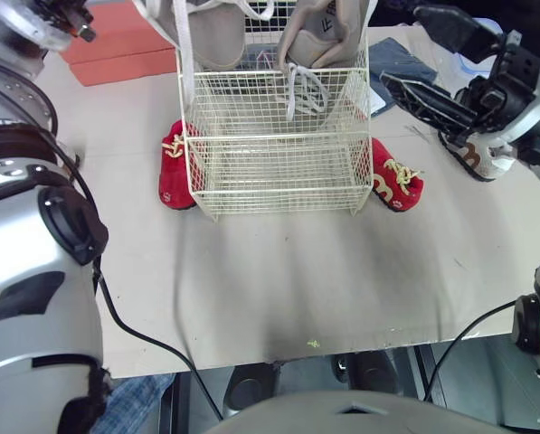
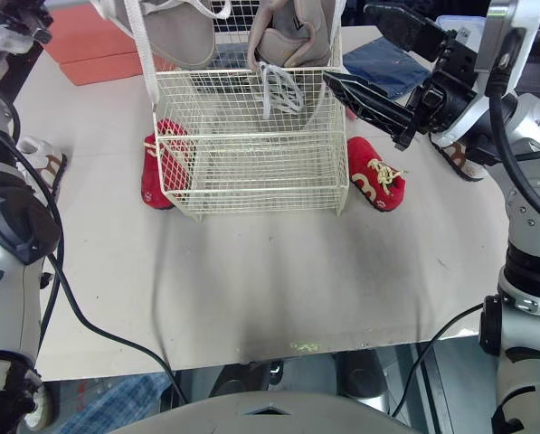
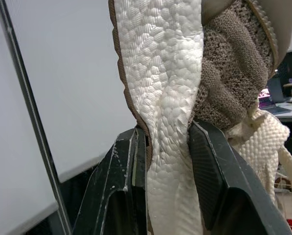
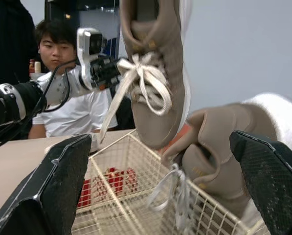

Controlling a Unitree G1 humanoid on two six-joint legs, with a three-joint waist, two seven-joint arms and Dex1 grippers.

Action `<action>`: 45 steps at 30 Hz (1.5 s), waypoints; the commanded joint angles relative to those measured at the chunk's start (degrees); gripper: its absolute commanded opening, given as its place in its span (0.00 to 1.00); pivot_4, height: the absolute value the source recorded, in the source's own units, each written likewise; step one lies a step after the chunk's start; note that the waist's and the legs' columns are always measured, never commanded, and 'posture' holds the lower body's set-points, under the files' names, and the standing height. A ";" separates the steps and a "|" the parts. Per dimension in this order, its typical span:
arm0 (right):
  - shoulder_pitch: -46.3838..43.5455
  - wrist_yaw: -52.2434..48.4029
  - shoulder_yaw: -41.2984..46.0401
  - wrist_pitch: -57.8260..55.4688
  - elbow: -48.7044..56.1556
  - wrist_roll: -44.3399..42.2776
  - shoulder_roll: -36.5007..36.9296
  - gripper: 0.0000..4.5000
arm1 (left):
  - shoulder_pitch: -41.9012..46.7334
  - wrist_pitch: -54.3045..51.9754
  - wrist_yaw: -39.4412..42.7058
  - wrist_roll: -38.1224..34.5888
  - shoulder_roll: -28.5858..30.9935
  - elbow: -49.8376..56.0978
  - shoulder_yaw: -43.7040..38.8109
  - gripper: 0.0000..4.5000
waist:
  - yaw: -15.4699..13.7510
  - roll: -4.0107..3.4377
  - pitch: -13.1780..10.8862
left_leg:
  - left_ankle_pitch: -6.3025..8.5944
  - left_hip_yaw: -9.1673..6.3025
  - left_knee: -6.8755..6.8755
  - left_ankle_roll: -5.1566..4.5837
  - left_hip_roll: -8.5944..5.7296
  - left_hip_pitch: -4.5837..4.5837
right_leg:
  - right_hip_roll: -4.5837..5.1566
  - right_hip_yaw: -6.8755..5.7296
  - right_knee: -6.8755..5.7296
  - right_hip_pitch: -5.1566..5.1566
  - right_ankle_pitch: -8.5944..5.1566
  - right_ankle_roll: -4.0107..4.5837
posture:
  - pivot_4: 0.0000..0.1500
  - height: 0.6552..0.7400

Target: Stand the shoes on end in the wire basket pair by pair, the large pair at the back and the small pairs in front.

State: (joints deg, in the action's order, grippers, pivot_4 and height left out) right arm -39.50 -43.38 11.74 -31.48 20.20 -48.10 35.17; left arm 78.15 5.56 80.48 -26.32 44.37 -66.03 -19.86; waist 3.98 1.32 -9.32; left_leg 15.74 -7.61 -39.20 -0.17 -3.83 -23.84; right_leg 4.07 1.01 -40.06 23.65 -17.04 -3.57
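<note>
Left tool [image 3: 168, 134] — around beige shoe [image 3: 158, 63]

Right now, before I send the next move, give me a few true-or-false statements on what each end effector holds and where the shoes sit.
1. The left end effector is clamped on a beige shoe by its sole. True.
2. The right end effector holds a red shoe. False: it is open and empty beside the wire basket.
3. Both red shoes lie inside the basket. False: one red shoe lies on the table to its left, the other red shoe to its right.
4. A second beige shoe sits at the basket's back, laces hanging. True.
</note>
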 commanded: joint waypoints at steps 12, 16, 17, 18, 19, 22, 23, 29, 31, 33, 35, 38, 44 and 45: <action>0.30 0.71 0.78 1.62 2.56 0.24 -0.77 1.00 | 1.49 -0.15 3.64 5.15 0.90 -4.09 1.13 0.24 | 0.11 0.00 0.00 | 0.00 0.00 0.01 0.00 0.00 0.00 | -0.02 0.00 -0.02 0.01 0.00 0.00 | 1.00 1.00; 0.32 0.91 0.73 1.27 2.66 0.01 -0.80 1.00 | -1.49 0.94 4.60 9.01 -0.54 -4.05 4.26 0.24 | 0.19 -0.03 0.02 | 0.00 0.02 0.00 0.00 0.00 0.05 | -0.02 0.02 -0.04 -0.01 0.00 0.00 | 1.00 1.00; 0.32 0.98 0.65 1.19 2.68 -0.01 -0.86 1.00 | -2.07 1.44 4.06 9.94 -0.92 -4.16 5.00 0.24 | 0.17 -0.05 0.03 | 0.00 0.02 0.00 0.00 0.00 0.07 | -0.02 0.02 -0.06 -0.02 0.00 0.00 | 1.00 1.00; 0.30 1.03 0.59 1.13 2.69 0.00 -0.92 1.00 | -2.44 1.78 3.68 10.62 -1.17 -4.25 5.47 0.24 | 0.18 -0.05 0.03 | 0.00 0.02 0.00 0.00 0.00 0.07 | -0.02 0.02 -0.07 -0.01 0.00 0.00 | 1.00 1.00; 0.31 1.00 0.51 1.18 2.67 0.11 -1.00 1.00 | -2.86 2.48 2.50 11.64 -1.31 -4.52 6.07 0.24 | 0.22 -0.05 0.03 | 0.00 0.02 -0.01 0.00 0.00 0.07 | -0.02 0.02 -0.09 -0.01 0.00 0.00 | 1.00 1.00; 0.33 0.96 0.47 1.26 2.59 0.27 -1.20 1.00 | -3.22 3.49 0.47 13.02 -1.47 -4.99 6.48 0.24 | 0.31 -0.04 0.03 | 0.00 0.03 -0.01 0.00 0.00 0.05 | -0.02 0.05 -0.11 0.02 0.00 0.00 | 1.00 1.00; 0.33 0.92 0.46 1.29 2.55 0.31 -1.24 1.00 | -3.19 3.59 0.27 13.18 -1.48 -5.06 6.48 0.33 | 0.24 -0.06 0.04 | 0.00 0.02 -0.03 0.00 0.00 0.03 | -0.02 0.04 -0.12 0.03 0.00 0.00 | 1.00 1.00; 0.82 0.71 0.34 1.38 2.67 0.60 -1.46 1.00 | -3.08 3.73 0.57 13.36 -0.06 -4.53 5.86 0.96 | 0.05 -0.06 0.04 | 0.00 0.03 -0.05 0.00 0.00 0.10 | -0.01 0.05 -0.29 0.02 0.00 0.00 | 1.00 1.00; 1.08 0.63 0.42 1.37 2.78 0.58 -1.37 1.00 | -3.16 3.91 0.91 13.42 0.51 -3.92 5.78 0.99 | 0.04 -0.06 0.04 | 0.00 0.03 -0.07 -0.01 0.00 0.10 | -0.01 0.04 -0.35 0.03 0.00 0.00 | 1.00 1.00; 1.38 0.57 0.57 1.29 2.84 0.54 -1.20 1.00 | -3.54 4.37 2.02 13.53 1.34 -3.04 5.92 0.99 | 0.09 -0.06 0.04 | 0.00 0.02 -0.08 -0.01 -0.01 0.10 | -0.01 0.04 -0.37 0.05 0.00 0.00 | 1.00 1.00; 1.91 0.54 0.86 1.20 2.79 0.70 -0.81 1.00 | -3.66 4.06 3.14 12.82 1.98 -1.71 5.46 0.99 | 0.19 -0.06 0.04 | 0.00 0.04 -0.08 -0.01 -0.01 0.10 | -0.01 0.05 -0.39 0.07 -0.01 0.00 | 1.00 1.00; 3.36 0.58 1.57 1.09 2.36 1.79 0.64 1.00 | -3.52 2.10 5.06 10.33 2.74 1.44 3.90 0.99 | 0.07 -0.06 0.04 | 0.00 0.03 -0.08 -0.01 0.00 0.07 | -0.01 0.04 -0.40 0.08 -0.01 0.00 | 1.00 1.00; 6.26 -0.15 2.56 1.89 0.58 3.21 2.41 1.00 | -8.23 -4.75 6.37 4.31 2.05 16.93 2.19 0.99 | 0.04 -0.06 0.04 | 0.00 0.02 -0.11 0.00 0.00 0.06 | 0.01 0.05 -0.39 0.07 -0.01 0.00 | 1.00 1.00; 6.28 -0.19 2.38 2.04 0.50 3.24 2.32 1.00 | -9.26 -6.06 6.02 3.34 1.60 19.83 2.21 0.99 | 0.02 -0.06 0.04 | 0.00 0.02 -0.11 0.00 0.00 0.07 | 0.01 0.06 -0.40 0.07 -0.01 0.00 | 1.00 1.00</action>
State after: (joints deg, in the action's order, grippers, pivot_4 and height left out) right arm -32.54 -43.35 12.38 -30.95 19.56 -44.64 37.11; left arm 69.40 1.74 87.02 -20.04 46.13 -52.88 -16.52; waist 3.99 1.26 -9.28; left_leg 15.74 -7.58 -39.31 -0.18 -3.83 -23.76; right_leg 4.09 1.08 -40.46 23.73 -17.04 -3.58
